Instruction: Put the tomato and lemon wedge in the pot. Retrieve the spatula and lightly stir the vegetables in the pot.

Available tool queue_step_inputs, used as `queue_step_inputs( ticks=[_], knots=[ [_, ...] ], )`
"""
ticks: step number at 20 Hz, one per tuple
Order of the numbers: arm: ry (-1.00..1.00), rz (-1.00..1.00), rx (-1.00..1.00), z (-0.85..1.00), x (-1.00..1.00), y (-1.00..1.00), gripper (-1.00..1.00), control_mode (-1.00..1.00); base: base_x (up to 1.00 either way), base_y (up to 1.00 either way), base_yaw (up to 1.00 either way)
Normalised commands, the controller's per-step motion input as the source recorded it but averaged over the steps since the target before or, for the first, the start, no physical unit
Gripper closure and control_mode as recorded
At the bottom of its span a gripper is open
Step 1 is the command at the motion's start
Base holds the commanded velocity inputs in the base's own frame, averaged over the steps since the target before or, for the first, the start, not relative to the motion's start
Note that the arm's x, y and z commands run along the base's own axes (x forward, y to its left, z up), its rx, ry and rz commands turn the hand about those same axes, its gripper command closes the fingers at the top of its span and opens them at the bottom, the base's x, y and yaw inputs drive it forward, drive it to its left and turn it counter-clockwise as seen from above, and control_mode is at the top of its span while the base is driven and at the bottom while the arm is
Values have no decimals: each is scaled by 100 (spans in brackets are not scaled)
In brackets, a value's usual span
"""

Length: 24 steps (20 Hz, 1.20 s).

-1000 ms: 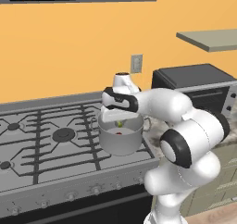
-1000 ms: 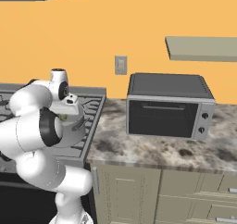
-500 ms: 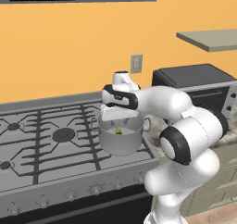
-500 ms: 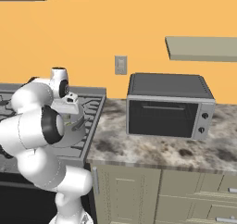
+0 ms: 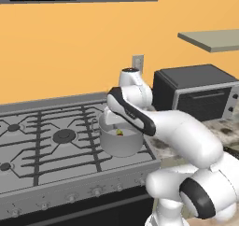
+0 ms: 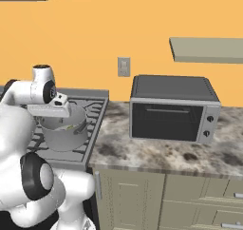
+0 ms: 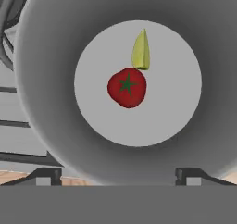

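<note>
Looking straight down into the grey pot [image 7: 46, 79], I see the dark-red tomato [image 7: 127, 87] on its floor with the yellow-green lemon wedge [image 7: 141, 52] touching it. My gripper [image 7: 118, 174] hovers above the pot's rim, open, with nothing between its fingertips [image 7: 44, 174]. From the base, the pot [image 5: 121, 145] stands on the stove's right front burner, a speck of yellow and red [image 5: 120, 132] showing inside. The gripper [image 6: 52, 116] hangs just over the pot [image 6: 61, 136]. The spatula is out of view.
The gas stove [image 5: 63, 136] stretches left of the pot with bare grates. A black toaster oven [image 6: 173, 110] stands on the marble counter [image 6: 156, 153] to the right. A shelf [image 6: 206, 51] juts from the wall above it.
The gripper has gone from shut to open above the pot. The lemon wedge now lies on the pot's floor beside the tomato. The arm has clearly shifted.
</note>
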Motion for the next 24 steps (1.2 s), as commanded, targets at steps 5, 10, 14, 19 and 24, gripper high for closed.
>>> queue_step_inputs(
  ticks=[5,10,14,19,24],
  knots=[
    [-1,0,1,-2,-60,-2,-100,-100,0,0,0],
    [0,0,0,0,0,0,-100,100,-1,0,0],
    [0,0,0,0,0,0,-100,100,-57,71,4],
    [0,0,0,0,0,0,-100,100,-60,100,2],
    [0,0,0,0,0,0,-100,100,2,98,-3]
  ],
)
